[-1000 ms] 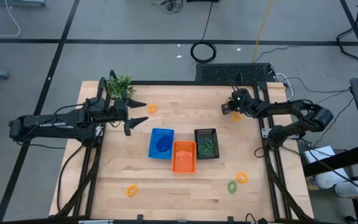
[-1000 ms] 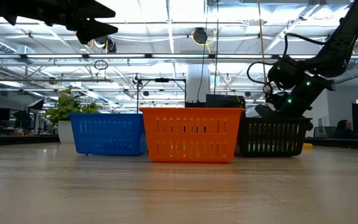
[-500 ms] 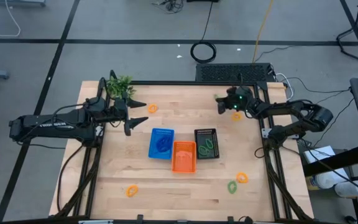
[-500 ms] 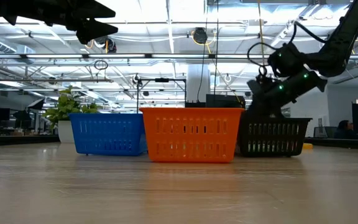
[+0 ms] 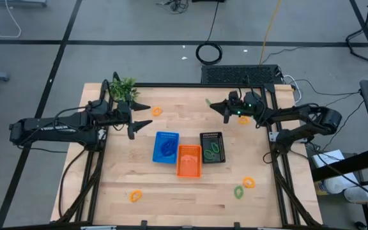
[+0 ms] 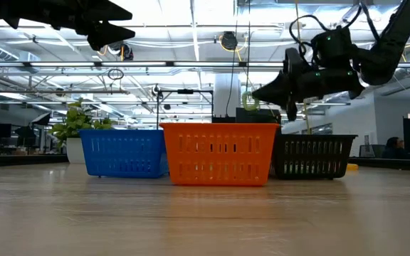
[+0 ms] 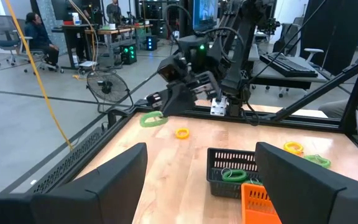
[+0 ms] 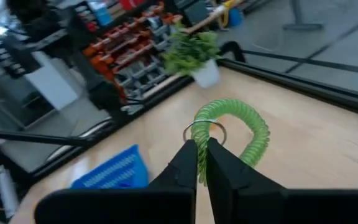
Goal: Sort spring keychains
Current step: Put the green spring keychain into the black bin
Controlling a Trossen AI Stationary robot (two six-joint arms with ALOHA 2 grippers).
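My right gripper is raised over the table's far right part and is shut on a green spring keychain, which also shows in the right wrist view and the left wrist view. My left gripper hangs open above the table's far left part, touching nothing. Loose keychains lie flat on the wood: orange ones and a green one. Green coils lie in the black basket, blue ones in the blue basket. My right gripper pinches the green keychain between its two fingers at the coil's end beside the metal ring. The fingers lie roughly level, pointing from the table's right side toward its left. The coil arches out past the fingertips, lifted clear of the table.
The blue, orange and black baskets stand side by side at mid-table. A potted green plant stands at the far left corner beside my left arm. Bare wood shows along the near edge and on the left side.
My right gripper has risen from the tabletop near the far right corner and moved toward the table's left, tipping from pointing down to about level. The green keychain has come up with it and now hangs clear of the wood.
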